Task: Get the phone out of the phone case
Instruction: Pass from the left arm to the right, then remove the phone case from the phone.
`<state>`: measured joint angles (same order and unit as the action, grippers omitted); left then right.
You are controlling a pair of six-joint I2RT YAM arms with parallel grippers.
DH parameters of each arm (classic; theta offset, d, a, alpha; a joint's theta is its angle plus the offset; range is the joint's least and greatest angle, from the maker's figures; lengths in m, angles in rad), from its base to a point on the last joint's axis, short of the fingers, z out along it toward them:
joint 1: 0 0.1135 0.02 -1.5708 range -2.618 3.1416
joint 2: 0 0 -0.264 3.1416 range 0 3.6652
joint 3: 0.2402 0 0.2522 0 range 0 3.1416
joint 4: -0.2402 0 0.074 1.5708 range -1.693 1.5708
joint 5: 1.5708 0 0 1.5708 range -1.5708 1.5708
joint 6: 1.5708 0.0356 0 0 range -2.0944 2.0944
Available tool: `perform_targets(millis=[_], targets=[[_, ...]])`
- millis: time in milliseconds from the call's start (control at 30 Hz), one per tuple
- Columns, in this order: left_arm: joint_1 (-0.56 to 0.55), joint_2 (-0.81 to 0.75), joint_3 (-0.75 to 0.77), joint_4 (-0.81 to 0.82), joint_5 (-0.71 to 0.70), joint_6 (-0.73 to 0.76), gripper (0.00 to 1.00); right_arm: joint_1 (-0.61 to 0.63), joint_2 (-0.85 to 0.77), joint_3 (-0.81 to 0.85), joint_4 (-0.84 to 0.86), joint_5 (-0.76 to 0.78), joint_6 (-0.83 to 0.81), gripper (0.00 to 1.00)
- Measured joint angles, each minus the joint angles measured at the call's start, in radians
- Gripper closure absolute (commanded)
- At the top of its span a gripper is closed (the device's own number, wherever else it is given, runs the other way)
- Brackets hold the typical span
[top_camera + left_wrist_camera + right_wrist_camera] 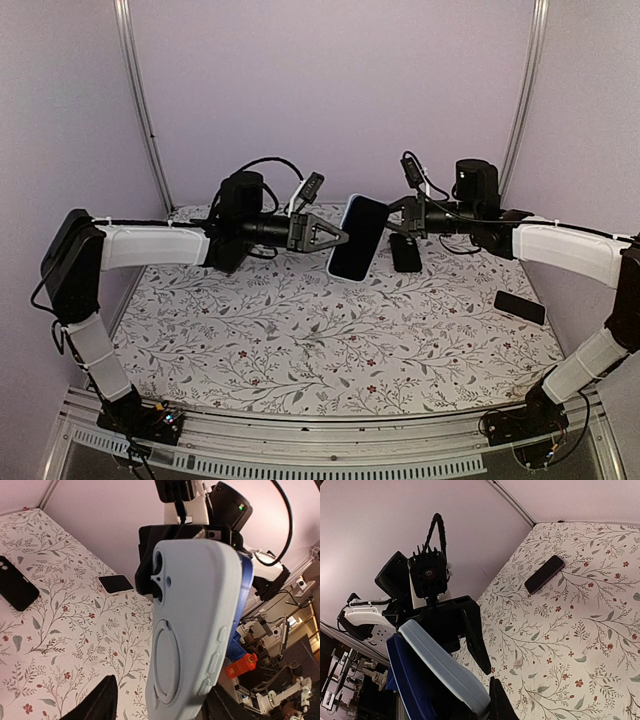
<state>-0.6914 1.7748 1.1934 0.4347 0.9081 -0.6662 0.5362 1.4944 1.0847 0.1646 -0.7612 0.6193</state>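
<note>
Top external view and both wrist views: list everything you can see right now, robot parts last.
light blue silicone phone case: 1, light blue, held in the air mid-table
dark blue phone: 1, dark blue, in that case, edge showing
black phone case with camera cut-outs: 1, black, lying on the cloth
black phone-shaped slab: 2, black, one by the table's right edge, another near a corner
floral tablecloth: 1, white with leaf and red flower print, covering the table
left gripper: 1, black, open beside the case
right gripper: 1, black, shut on the case's end

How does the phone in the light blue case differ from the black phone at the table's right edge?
The cased phone hangs tilted in the right gripper; the black phone lies flat on the table. The cased phone shows light blue, the black phone is dark all over. Both are slim rectangles.
</note>
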Motion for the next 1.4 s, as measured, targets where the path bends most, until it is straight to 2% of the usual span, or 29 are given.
perform_targets(millis=[333,600,767,1033,1233,1400], targets=[[0.003,0.000,0.005,-0.181,-0.192,0.076,0.37,0.000,0.011,0.000,-0.088,0.122,-0.042,1.00],[0.003,-0.001,0.005,-0.260,-0.319,0.101,0.37,0.000,0.050,0.000,-0.101,0.180,-0.037,1.00],[0.002,-0.016,0.007,-0.301,-0.386,0.122,0.34,0.000,0.052,-0.002,-0.108,0.221,-0.035,1.00],[-0.042,-0.018,0.078,-0.384,-0.514,0.154,0.32,0.007,0.052,-0.035,-0.126,0.320,-0.033,1.00],[-0.089,-0.018,0.151,-0.420,-0.557,0.069,0.29,0.047,0.052,-0.066,-0.130,0.453,-0.037,1.00],[-0.091,-0.004,0.153,-0.416,-0.550,-0.073,0.29,0.129,0.050,-0.090,-0.126,0.642,-0.092,1.00]])
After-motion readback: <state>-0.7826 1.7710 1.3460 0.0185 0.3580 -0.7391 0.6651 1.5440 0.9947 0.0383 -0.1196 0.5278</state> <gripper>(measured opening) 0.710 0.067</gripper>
